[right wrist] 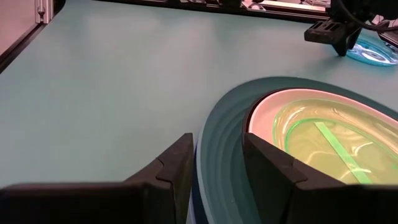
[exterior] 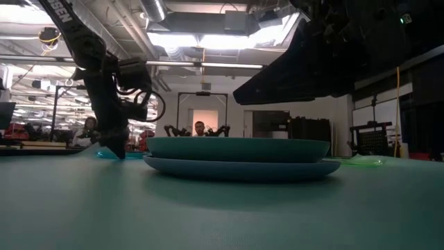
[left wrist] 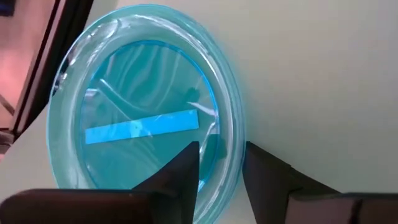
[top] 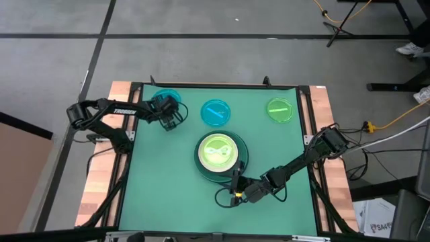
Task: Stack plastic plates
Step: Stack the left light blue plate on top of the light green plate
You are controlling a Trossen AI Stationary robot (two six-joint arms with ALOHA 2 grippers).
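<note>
- While the stack sits mid-table, I judge the step in hand to be picking up the next small plate; the green table mat is smooth and matte.
- Largest first: the big teal-green round plastic plate sits on a pale blue one whose edge shows beneath it in the low view; both are shallow, broad-rimmed and opaque. A white medium plate nests inside, topped by a small translucent bright green plate.
- My right gripper is at the stack's near edge, fingers spread either side of the teal rim, gripping nothing that I can see.
- My left gripper is at the far left corner, fingers parted astride the rim of the small translucent cyan round plate, not yet closed; glossy, thin, with a tape strip inside.
- Next it needs to pinch that thin rim firmly, lift and carry to the stack.
- Two more small plates wait along the far edge: cyan and green.
</note>
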